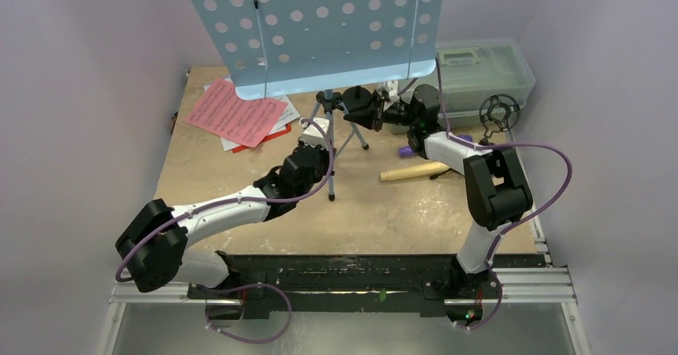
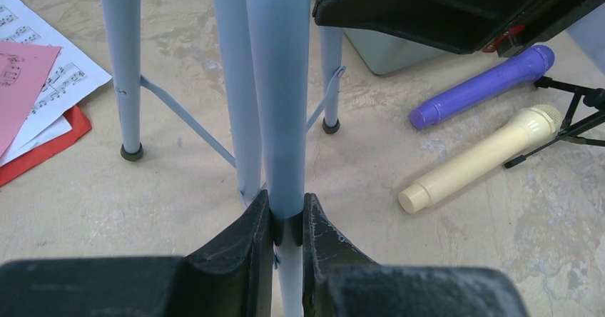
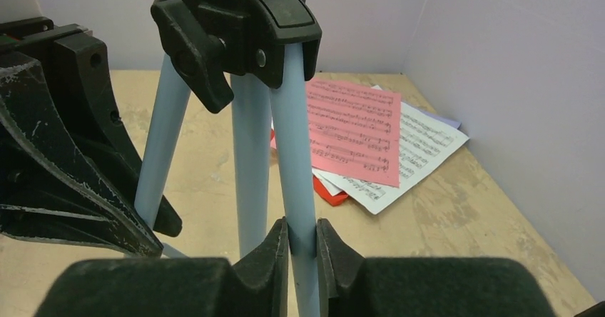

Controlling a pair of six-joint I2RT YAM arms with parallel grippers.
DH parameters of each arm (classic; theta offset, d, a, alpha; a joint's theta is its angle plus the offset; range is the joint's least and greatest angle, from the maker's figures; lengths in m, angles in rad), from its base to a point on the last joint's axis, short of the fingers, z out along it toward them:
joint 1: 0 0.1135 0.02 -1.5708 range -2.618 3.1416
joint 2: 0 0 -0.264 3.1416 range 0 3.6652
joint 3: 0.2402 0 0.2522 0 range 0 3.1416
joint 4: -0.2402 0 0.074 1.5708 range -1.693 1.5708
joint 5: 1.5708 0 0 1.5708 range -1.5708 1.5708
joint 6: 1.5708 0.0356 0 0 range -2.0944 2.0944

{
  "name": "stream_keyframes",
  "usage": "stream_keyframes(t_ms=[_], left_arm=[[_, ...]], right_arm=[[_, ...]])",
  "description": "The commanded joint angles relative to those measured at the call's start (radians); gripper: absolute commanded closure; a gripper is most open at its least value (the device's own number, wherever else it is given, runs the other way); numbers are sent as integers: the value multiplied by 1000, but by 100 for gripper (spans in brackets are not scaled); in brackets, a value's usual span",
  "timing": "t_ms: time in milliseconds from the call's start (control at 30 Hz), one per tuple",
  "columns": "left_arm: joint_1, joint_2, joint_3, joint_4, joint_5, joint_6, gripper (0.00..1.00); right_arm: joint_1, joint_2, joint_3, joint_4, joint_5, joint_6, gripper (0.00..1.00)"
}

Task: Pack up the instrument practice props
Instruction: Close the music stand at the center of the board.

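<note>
left wrist view: left end effector (image 2: 287, 217) clamped on one tripod leg (image 2: 278, 81) of the light-blue music rest (image 1: 320, 27), right end effector (image 3: 302, 242) gripping another. The stand is upright on the surface (image 2: 371, 181) – beyond, purple microphone (image 2: 485, 85), cream microphone (image 2: 478, 158) and sheet music (image 3: 353, 128) lie loose – nothing looks packed yet.

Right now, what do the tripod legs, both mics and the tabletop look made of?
Tripod legs: probably painted metal tube, smooth light-blue satin sheen. Purple mic and cream mic: moulded plastic, uniform colour, soft highlights. Tabletop: mottled beige, worn; laminate or wood, can't tell.
</note>
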Motion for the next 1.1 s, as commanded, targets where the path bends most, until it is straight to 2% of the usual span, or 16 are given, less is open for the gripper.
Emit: stream_keyframes(t_ms=[0,33,100,233,300,800,833,967,1067], left_arm=[[-2,-77,87,121,68,-4,100],[-2,-80,90,121,69,-4,100],[-2,-86,90,122,72,-3,100],[-2,-104,95,125,81,2,100],[-2,-114,94,132,91,7,100],[-1,-113,-12,330,195,20,100],[-2,-115,-22,339,196,20,98],[0,-133,-71,357,203,13,77],[1,-156,-100,352,210,10,67]], right_arm=[[39,-1,45,-41,-28,-15,92],[40,-3,44,-26,-35,2,100],[40,-14,22,60,-54,89,100],[40,-44,-54,399,-67,319,100],[41,-58,-84,494,-51,403,100],[43,-161,-236,583,71,399,100],[44,-163,-245,582,76,387,100],[44,-177,-286,567,100,345,100],[44,-190,-311,549,112,322,100]])
